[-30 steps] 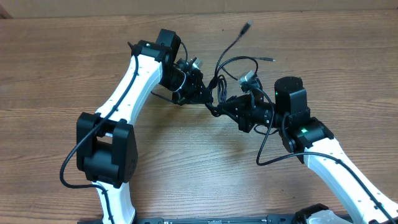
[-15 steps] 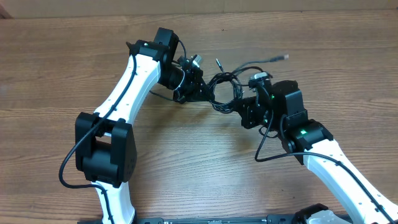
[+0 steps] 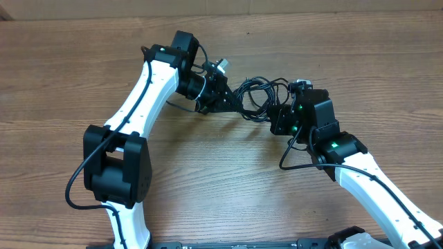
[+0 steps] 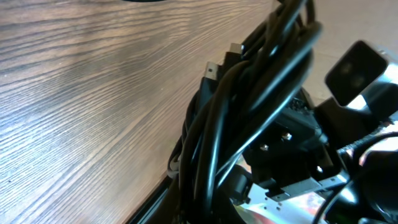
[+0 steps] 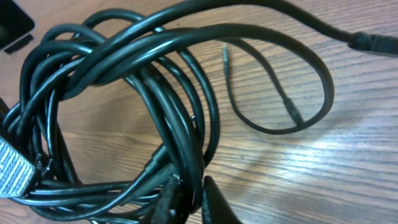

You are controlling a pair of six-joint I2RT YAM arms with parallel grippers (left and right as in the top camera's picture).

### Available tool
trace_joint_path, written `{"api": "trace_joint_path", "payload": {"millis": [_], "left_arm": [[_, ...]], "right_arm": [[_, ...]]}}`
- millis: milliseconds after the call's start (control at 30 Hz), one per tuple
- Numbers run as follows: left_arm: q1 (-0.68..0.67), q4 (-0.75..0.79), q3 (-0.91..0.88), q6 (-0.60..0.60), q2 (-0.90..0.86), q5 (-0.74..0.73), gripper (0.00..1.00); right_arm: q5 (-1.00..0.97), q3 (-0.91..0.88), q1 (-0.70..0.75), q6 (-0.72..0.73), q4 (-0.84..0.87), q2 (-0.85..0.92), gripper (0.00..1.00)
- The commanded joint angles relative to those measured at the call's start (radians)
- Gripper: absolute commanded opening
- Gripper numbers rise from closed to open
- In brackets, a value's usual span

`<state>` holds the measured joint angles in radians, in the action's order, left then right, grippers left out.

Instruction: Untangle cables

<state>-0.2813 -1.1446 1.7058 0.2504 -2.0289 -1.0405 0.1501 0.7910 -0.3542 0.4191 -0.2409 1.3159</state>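
Overhead view, left to right. The left gripper [image 3: 223,99] sits where it was a second ago. Its jaws are closed on the near-left edge of the cables [image 3: 256,95]. In the left wrist view the black cords [image 4: 249,106] run in a thick sheaf right in front of the lens, with two silvery ends lying against them above the wooden table [image 4: 74,93].

Centre: a second ago the bundle was spread out, with two loose ends flung toward the far side of the table. It is now drawn into one compact coil hanging between the two arms.

Right: the right gripper [image 3: 277,114] has swung down and away from the left one, so the gap between the grippers is wider. In the right wrist view the loops [image 5: 124,62] are wound through one another. One thin cord with a bare tip [image 5: 225,50] hangs free above the wood. Strands pass down between the dark fingertips [image 5: 214,202], which stand only slightly apart; whether they are pinching the strands or letting go cannot be told.

Reading: the cords have been gathered, not separated. The crossings remain, so the untangling is probably at an early stage.
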Motion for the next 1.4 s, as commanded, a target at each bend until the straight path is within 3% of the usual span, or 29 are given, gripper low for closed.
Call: {"api": "trace_joint_path", "payload": {"millis": [0,133,233,433,500,567,833,1067,1100,1267,1367], "left_arm": [[0.007,-0.002,0.004,-0.100,0.028,-0.171,0.04],[0.007,0.001,0.004,-0.261,0.028,-0.404,0.04],[0.007,0.000,0.004,-0.322,0.028,-0.472,0.04],[-0.002,0.000,0.004,-0.388,0.028,-0.492,0.04],[-0.002,0.000,0.004,-0.415,0.028,-0.531,0.04],[-0.001,-0.001,0.004,-0.430,0.028,-0.540,0.04],[-0.005,0.000,0.004,-0.517,0.028,-0.540,0.04],[-0.014,0.000,0.004,-0.574,0.028,-0.540,0.04],[-0.013,0.000,0.004,-0.589,0.028,-0.541,0.04],[-0.005,0.002,0.004,-0.693,0.028,-0.540,0.04],[-0.005,0.052,0.004,-0.737,0.028,-0.540,0.04]], "right_arm": [[-0.013,-0.002,0.015,0.076,0.019,0.017,0.11],[-0.013,-0.002,0.015,0.304,0.025,0.056,0.11],[-0.002,-0.002,0.015,0.392,0.053,0.098,0.11],[0.247,-0.002,0.015,0.396,0.310,0.154,0.17],[0.262,-0.002,0.015,0.406,0.342,0.164,0.20],[0.226,-0.002,0.018,0.430,0.328,0.173,0.29],[0.256,-0.002,0.018,0.418,0.407,0.174,0.34],[0.106,-0.002,0.035,0.418,0.381,0.174,0.77],[0.074,-0.002,0.039,0.418,0.356,0.174,0.79],[0.109,-0.002,0.073,0.411,0.233,0.174,0.81],[0.295,-0.002,0.075,0.291,0.207,0.174,0.72]]}}
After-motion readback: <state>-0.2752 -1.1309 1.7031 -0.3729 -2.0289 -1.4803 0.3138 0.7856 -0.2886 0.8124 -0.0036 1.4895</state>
